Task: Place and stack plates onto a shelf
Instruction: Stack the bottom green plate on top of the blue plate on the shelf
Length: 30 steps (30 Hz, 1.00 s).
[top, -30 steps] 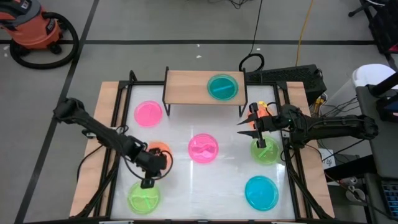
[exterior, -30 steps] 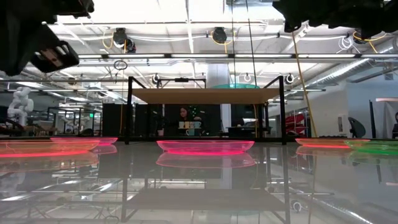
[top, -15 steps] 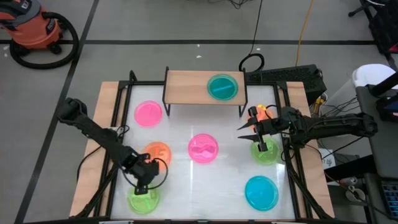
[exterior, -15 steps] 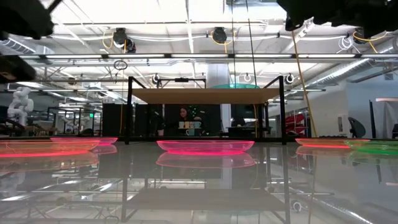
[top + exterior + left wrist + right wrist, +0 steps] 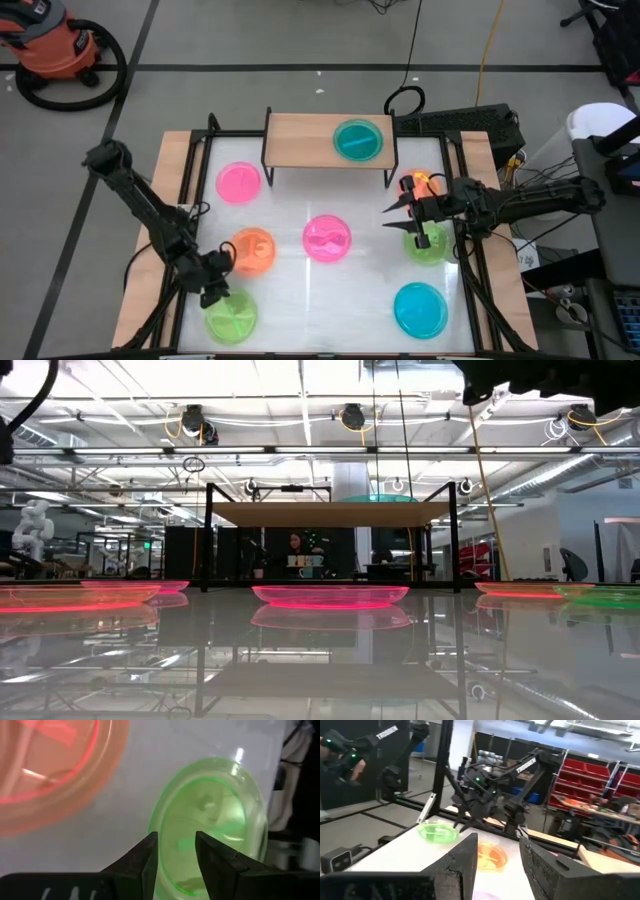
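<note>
High view: I count one cyan plate [image 5: 357, 139] on the shelf [image 5: 300, 141], seven plates below it unstacked. My left gripper [image 5: 217, 288] hangs open-jawed over the green plate [image 5: 231, 317]; my right gripper [image 5: 404, 214] hovers empty, fingers spread, nearer the shelf.

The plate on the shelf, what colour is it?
Cyan. The plate on the shelf shows best in the high view.

Left gripper [image 5: 218, 292] shifts off the translucent orange plastic plate [image 5: 252, 252] (now fully exposed) toward the round translucent green plate's [image 5: 232, 318] rim.
</note>
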Motion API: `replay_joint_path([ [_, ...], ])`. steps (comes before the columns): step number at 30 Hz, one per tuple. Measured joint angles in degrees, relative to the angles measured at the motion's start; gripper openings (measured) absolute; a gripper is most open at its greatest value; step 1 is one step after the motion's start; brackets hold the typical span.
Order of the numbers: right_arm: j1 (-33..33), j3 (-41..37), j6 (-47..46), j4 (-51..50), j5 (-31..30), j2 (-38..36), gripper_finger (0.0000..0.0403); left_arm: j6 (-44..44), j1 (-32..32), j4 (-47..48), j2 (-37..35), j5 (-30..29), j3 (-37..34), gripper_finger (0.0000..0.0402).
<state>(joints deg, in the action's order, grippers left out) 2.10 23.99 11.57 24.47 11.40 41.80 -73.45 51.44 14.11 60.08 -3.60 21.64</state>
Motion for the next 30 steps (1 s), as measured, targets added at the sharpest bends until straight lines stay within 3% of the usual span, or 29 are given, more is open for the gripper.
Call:
replay_joint_path([
  [8, 1.8, 0.0, 0.2, -0.6, -2.6, 0.0, 0.0128, -6.2, 2.1, 3.6, 0.3, 0.5, -2.3, 0.0136],
  [18, 1.9, 0.0, 0.4, -1.2, -4.1, 0.0, 0.0128, -6.7, 2.2, -0.8, 0.4, 0.5, -2.3, 0.0136],
  [30, 1.9, 0.0, 0.4, -1.2, -4.2, 0.0, 0.0128, -7.9, 2.2, -4.0, 7.2, -0.1, -2.0, 0.0136],
])
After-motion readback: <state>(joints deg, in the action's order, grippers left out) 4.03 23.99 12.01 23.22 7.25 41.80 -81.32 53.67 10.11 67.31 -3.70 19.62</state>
